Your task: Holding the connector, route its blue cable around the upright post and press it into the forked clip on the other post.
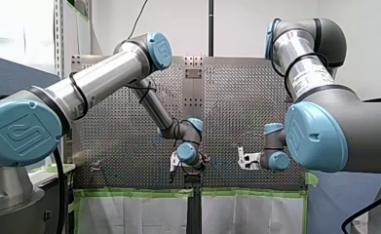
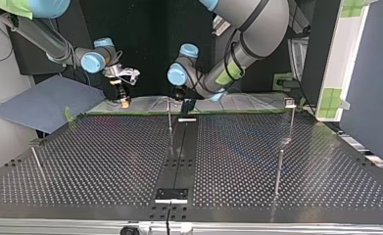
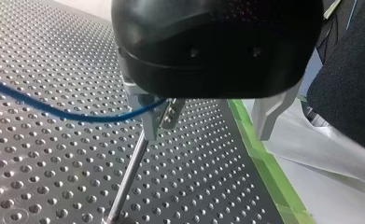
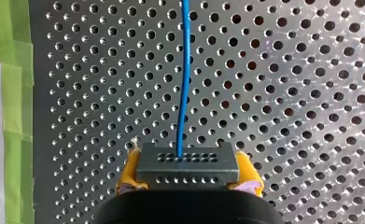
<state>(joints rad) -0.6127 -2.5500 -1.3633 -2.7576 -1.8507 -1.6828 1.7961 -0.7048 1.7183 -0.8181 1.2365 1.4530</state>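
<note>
My right pincer (image 4: pixel 188 173) clamps the grey perforated connector block (image 4: pixel 187 161), thin blue cable (image 4: pixel 185 70) running ahead; my left pincer (image 3: pixel 207 133), jaws apart, hangs beside a slim steel post (image 3: pixel 126 177)

"What was the connector (image 4: pixel 186 168) like?"

"A small grey block with rows of tiny holes, clamped flat in the right gripper (image 4: pixel 188 175)."

"And the blue cable (image 4: pixel 184 70)?"

"It was thin and ran straight out of the block over the table. Further along it sagged, then rose to the forked clip (image 3: pixel 167 114) on top of a slim metal post (image 3: pixel 126 179). I couldn't tell whether it was seated."
</note>
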